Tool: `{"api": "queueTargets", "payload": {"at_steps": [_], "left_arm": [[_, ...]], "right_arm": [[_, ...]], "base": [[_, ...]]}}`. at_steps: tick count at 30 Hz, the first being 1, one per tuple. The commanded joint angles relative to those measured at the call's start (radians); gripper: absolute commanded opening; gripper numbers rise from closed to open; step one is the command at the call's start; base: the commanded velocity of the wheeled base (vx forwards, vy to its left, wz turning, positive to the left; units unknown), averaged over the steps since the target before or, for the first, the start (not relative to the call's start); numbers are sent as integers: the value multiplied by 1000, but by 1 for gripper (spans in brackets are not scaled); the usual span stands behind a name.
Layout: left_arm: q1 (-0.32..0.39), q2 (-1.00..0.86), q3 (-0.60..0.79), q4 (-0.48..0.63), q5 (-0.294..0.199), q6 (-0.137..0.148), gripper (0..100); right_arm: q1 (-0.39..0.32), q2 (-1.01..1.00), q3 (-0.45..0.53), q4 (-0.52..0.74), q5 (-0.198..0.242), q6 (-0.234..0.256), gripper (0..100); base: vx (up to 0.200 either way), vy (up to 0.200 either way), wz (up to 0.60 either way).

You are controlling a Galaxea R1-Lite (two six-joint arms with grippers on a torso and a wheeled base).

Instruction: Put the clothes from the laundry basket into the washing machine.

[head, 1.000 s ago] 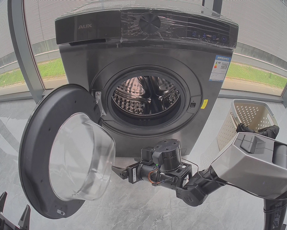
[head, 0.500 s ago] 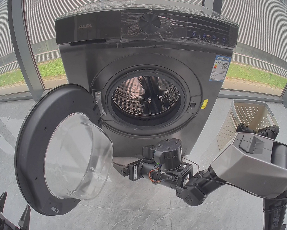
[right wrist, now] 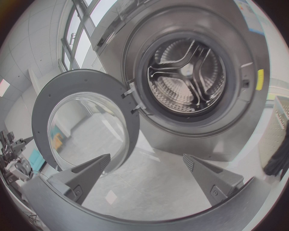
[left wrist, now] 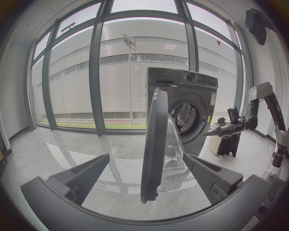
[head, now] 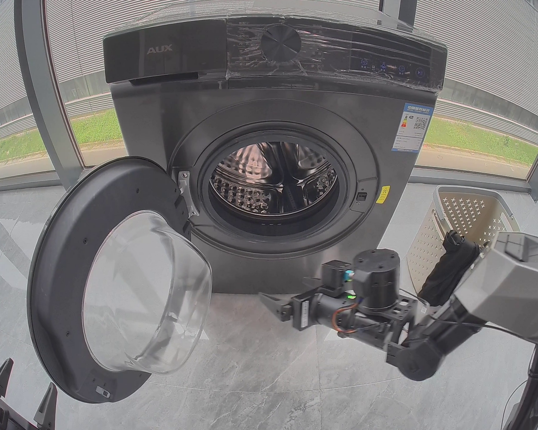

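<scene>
The grey washing machine point(head: 273, 107) stands ahead with its round door point(head: 103, 277) swung wide to the left and its drum point(head: 274, 178) bare inside. A white perforated laundry basket point(head: 477, 217) sits on the floor to the machine's right, with dark clothes point(head: 451, 269) draped over its near rim. My right gripper point(head: 278, 298) hangs low in front of the machine, pointing left, open and holding nothing point(right wrist: 146, 156). At the bottom left my left gripper point(head: 29, 377) is open, facing the door's edge point(left wrist: 152, 144).
Glossy grey tiles cover the floor point(head: 245, 387). Tall window frames point(head: 36, 81) stand behind the machine. The open door takes up the space left of the machine, and free floor lies between the door and the basket.
My right arm has drawn back to the right, away from the door and nearer the basket. The door swung slightly wider a second ago and now stays put.
</scene>
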Motion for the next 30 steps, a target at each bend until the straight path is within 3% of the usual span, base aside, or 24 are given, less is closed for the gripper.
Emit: {"api": "queueTargets", "payload": {"at_steps": [1,9,12,21,26,27,28,29,30], "left_arm": [[0,-17,16,0,0,0,100],[0,-15,16,0,-1,-3,100],[-1,-15,16,0,-1,-3,100],[-1,-17,16,0,-1,-1,100],[-1,-17,16,0,0,-1,100],[-1,-17,16,0,0,0,100],[-1,-17,16,0,0,0,100],[0,-17,16,0,0,2,100],[0,-15,16,0,0,0,100]], "right_arm": [[-175,-310,327,-138,-5,-128,100],[-292,-622,588,-164,-9,-171,100],[-352,-715,654,-166,-14,-205,100],[-502,-961,826,-149,-6,-216,100],[-519,-1163,826,10,-11,-220,100],[-534,-1262,826,129,-8,-234,100],[-534,-1262,826,129,-8,-234,100],[-563,-1390,826,303,-5,-248,100],[-577,-1466,826,389,-5,-250,100]], "base": [[0,0,0],[0,0,0],[0,0,0],[0,0,0],[0,0,0],[0,0,0],[0,0,0],[0,0,0],[0,0,0]]}}
